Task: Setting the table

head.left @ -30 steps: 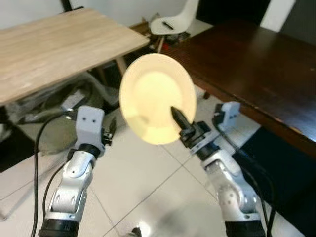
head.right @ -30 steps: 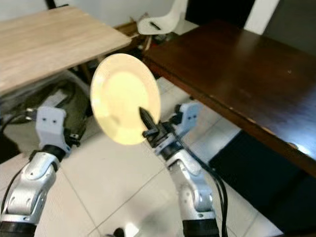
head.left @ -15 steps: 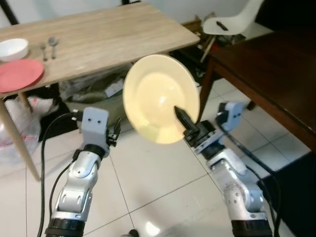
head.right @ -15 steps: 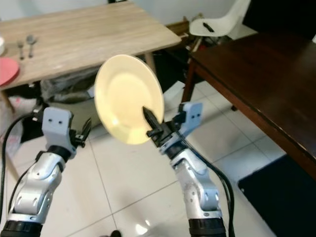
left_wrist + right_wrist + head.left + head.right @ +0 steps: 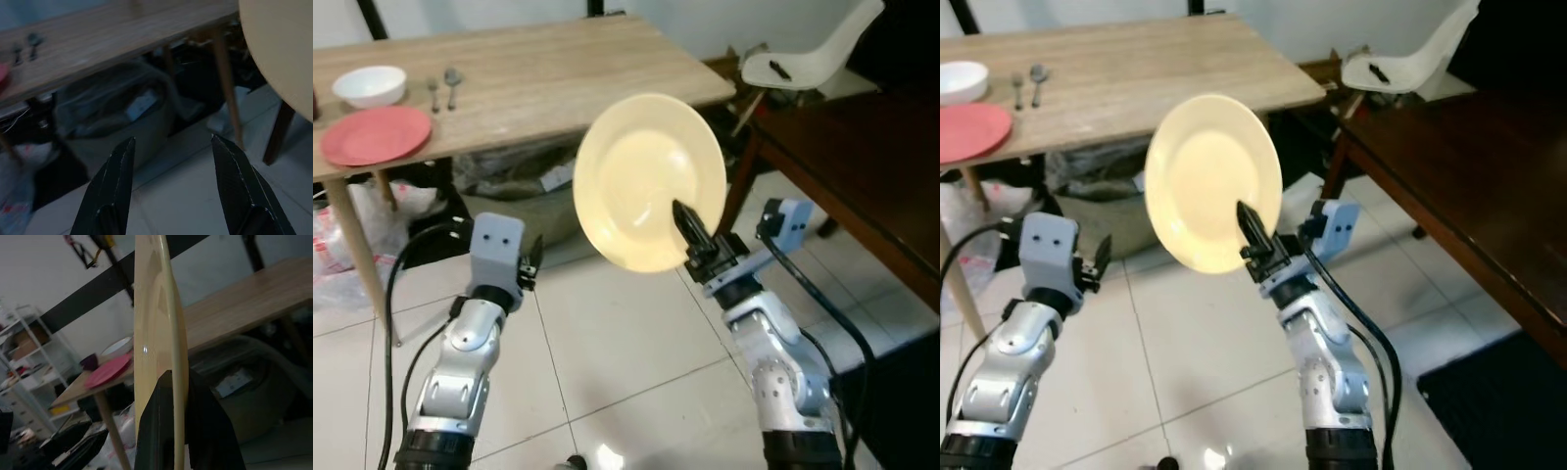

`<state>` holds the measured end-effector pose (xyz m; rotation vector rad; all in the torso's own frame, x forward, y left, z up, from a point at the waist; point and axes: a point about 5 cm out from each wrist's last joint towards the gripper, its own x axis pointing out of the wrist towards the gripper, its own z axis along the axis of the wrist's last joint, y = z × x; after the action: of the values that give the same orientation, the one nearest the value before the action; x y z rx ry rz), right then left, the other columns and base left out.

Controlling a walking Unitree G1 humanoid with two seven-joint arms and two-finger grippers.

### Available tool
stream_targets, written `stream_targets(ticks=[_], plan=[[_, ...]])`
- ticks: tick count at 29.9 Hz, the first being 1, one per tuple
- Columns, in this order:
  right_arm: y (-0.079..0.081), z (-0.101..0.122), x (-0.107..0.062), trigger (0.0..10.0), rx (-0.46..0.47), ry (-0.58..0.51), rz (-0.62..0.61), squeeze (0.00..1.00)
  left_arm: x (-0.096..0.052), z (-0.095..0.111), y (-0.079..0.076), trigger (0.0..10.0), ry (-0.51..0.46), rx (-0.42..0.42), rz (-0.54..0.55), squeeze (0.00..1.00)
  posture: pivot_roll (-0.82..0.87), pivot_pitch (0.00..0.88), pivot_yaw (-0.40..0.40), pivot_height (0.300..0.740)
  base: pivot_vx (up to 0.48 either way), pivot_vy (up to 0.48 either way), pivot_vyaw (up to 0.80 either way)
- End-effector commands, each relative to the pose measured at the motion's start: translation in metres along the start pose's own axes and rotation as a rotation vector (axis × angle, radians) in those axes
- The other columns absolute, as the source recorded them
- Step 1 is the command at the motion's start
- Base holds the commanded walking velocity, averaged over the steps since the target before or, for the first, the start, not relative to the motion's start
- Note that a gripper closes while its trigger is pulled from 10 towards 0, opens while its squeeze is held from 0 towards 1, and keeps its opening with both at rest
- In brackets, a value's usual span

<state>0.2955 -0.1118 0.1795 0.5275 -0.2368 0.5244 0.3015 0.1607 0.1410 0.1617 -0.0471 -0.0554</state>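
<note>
The right hand grips the lower edge of the cream plate, which stands almost upright above the floor, its face toward the robot. The left hand is open and holds nothing. Far left, the wooden table carries a red plate, a white bowl and cutlery.

Bright, even head views; dim, murky left wrist view; glare on floor tiles.

We saw bowl, flat plate, cutlery at wooden table's left end; chair behind dark table.
</note>
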Motion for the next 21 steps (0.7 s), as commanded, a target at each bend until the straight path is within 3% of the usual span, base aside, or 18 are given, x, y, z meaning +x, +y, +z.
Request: stream_targets(ticks=[1, 9, 21], plan=[[0.001, 0.003, 0.001, 10.0, 0.03, -0.021, 0.0, 0.0, 0.0, -0.005, 0.003, 10.0, 0.022, 0.012, 0.011, 0.0, -0.12, 0.0, 0.053, 0.74, 0.461, 0.0, 0.0], [0.003, 0.005, 0.002, 10.0, 0.077, -0.032, 0.027, 0.0, 0.0, -0.005, 0.003, 10.0, 0.018, 0.015, 0.013, 0.0, -0.12, 0.0, 0.053, 0.74, 0.461, 0.0, 0.0], [0.021, 0.006, 0.002, 10.0, 0.149, -0.003, 0.177, 0.0, 0.0, -0.001, 0.004, 10.0, 0.001, 0.018, 0.021, 0.0, -0.11, 0.0, 0.05, 0.74, 0.462, 0.0, 0.0]])
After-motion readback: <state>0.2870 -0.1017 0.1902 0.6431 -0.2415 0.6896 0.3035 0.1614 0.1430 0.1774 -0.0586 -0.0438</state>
